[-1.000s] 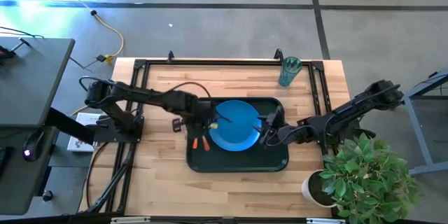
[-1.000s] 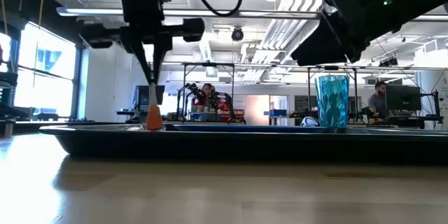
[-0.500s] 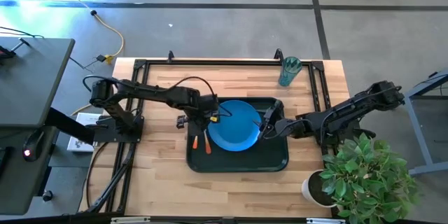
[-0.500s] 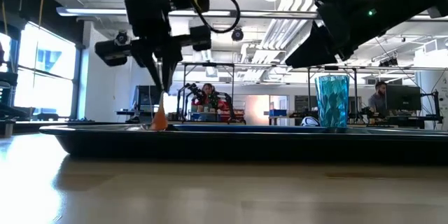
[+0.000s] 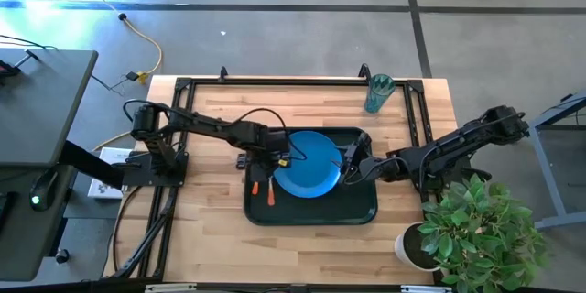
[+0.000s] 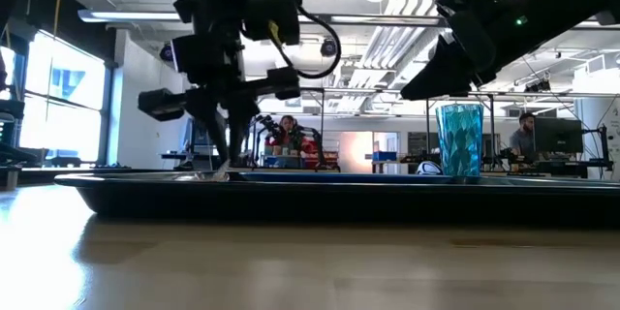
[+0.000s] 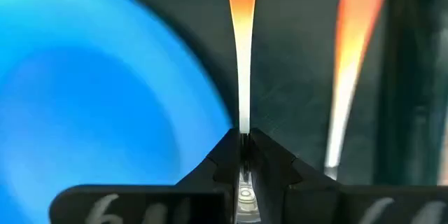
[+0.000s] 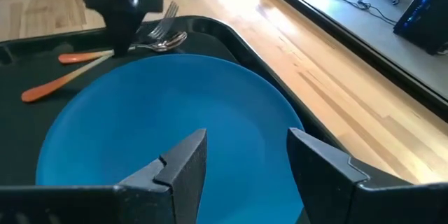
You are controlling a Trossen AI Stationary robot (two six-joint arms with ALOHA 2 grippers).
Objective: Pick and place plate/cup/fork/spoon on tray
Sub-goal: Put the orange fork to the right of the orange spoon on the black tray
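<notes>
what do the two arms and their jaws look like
Both arms are dark, near-black jointed links. The left gripper has a thin black cable looping over its wrist and a small yellow tag. The right gripper has matte black, wedge-shaped fingers with angular tips.

The blue plate (image 5: 309, 163) lies flat in the dark tray (image 5: 311, 209); fork (image 8: 162, 19) and spoon (image 8: 105, 69) lie beside it; the teal cup (image 5: 377, 92) stands apart.
</notes>
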